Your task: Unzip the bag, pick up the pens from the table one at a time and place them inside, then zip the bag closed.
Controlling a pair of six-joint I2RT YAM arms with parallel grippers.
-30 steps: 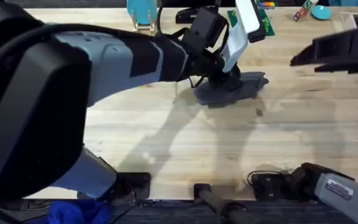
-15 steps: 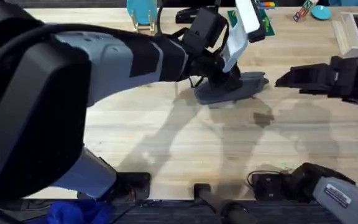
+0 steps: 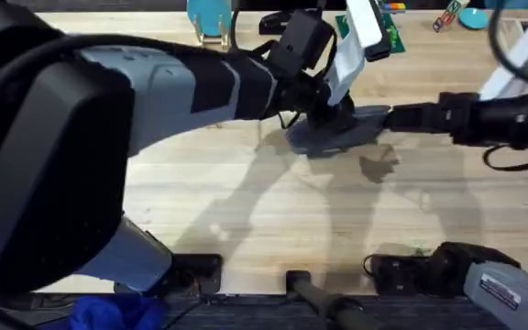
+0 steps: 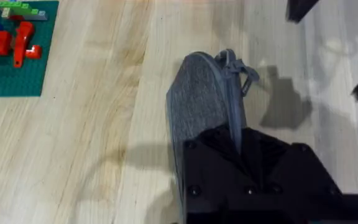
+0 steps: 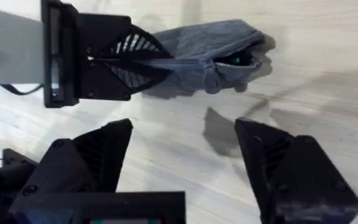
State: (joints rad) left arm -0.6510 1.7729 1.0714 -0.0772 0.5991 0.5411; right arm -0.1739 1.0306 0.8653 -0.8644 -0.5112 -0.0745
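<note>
two arms meet at the grey-blue fabric pencil pouch (image 3: 342,130), which is held above the light wooden table (image 3: 246,202) toward its far side, right of centre in the overhead view. the left gripper (image 3: 333,110) is clamped down on one end of the pouch; its own wrist view shows the black fingers (image 4: 247,168) covering that end, with the zipper line and its pull (image 4: 238,68) at the free end. the right gripper (image 3: 401,117) reaches in from the right, its tips just beside the pouch's far end in the overhead view. the right wrist view adds what the overhead hides: the two black fingers (image 5: 291,162) stand wide apart with nothing between them, and the pouch end nearest them gapes slightly, something dark with a green spot visible inside. the left wrist view shows a green building-brick plate (image 4: 17,74) with red pieces, well apart from the pouch.
</note>
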